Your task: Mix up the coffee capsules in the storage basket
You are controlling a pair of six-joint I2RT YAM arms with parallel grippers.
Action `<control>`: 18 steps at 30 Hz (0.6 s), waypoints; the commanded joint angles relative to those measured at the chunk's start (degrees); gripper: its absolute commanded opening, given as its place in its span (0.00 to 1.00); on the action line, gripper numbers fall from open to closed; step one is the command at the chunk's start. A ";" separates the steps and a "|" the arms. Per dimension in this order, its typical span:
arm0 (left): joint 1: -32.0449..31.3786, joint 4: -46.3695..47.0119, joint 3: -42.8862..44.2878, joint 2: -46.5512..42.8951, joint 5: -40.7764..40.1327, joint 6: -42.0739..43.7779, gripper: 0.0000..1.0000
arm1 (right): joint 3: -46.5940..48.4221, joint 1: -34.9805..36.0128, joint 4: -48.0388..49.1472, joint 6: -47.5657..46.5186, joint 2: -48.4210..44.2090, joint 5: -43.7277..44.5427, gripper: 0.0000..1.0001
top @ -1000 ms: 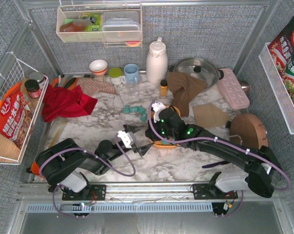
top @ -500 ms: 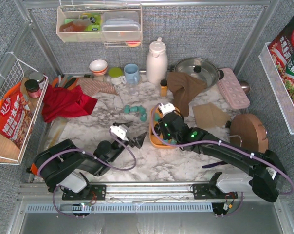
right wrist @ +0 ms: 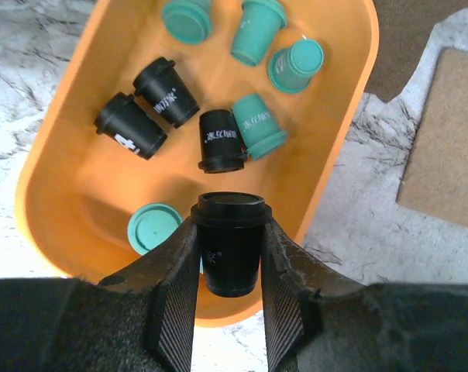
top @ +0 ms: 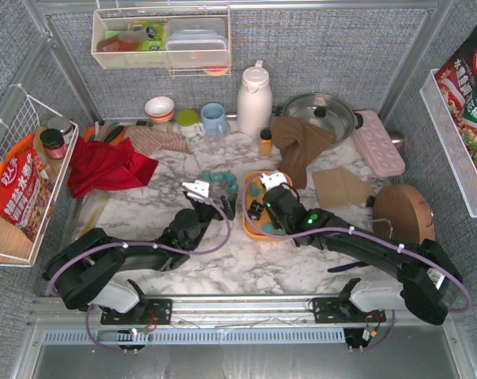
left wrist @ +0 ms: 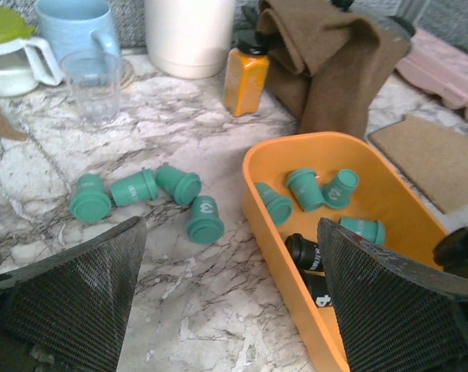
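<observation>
Marble desk (top: 144, 213) carries the orange storage basket (right wrist: 71, 186) of coffee capsules (right wrist: 257, 128); the right wrist view shows the right tool (right wrist: 228, 232) pinching a black capsule (right wrist: 230, 267) above it, the left tool (left wrist: 230, 232) gaping wide near four stray capsules (left wrist: 145, 188).

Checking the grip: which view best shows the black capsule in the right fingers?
Right wrist: the black capsule sits clamped between both fingers. From above the arm hides it; the left wrist view shows only part of it.
</observation>
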 commanded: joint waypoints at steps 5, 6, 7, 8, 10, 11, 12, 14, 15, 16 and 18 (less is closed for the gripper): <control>0.75 -20.26 7.08 0.95 -7.96 -6.11 0.99 | -0.05 -0.77 0.13 1.70 2.54 -0.24 0.41; 0.98 -21.90 8.09 1.40 -7.66 -6.64 0.99 | 0.03 -0.86 0.04 1.82 2.64 -0.38 0.45; 1.31 -23.72 9.15 1.92 -7.30 -7.31 0.99 | 0.11 -0.99 -0.03 1.92 2.84 -0.54 0.49; 1.69 -25.42 10.36 2.45 -6.93 -8.09 0.99 | 0.19 -1.08 -0.14 2.05 2.95 -0.75 0.51; 2.86 -29.32 12.79 3.88 -5.64 -10.12 0.99 | 0.46 -1.21 -0.48 2.24 2.82 -1.32 0.57; 3.73 -31.09 13.93 4.65 -4.53 -11.25 0.99 | 0.49 -1.26 -0.58 2.32 2.61 -1.65 0.60; 4.67 -33.05 15.17 5.51 -3.40 -12.83 0.99 | 0.50 -1.30 -0.60 2.37 2.41 -1.97 0.61; 6.66 -36.84 17.91 7.25 -0.59 -15.63 1.00 | 0.52 -1.39 -0.75 2.46 1.76 -2.38 0.63; 7.58 -37.93 19.04 8.25 1.02 -16.24 0.99 | 0.47 -1.47 -0.85 2.46 1.35 -2.51 0.63; 8.36 -38.54 20.34 9.16 2.58 -16.46 0.98 | 0.42 -1.51 -0.94 2.46 0.85 -2.67 0.63; 9.45 -39.37 22.49 11.21 5.13 -16.44 0.96 | 0.12 -1.64 -1.02 2.33 -0.14 -3.04 0.63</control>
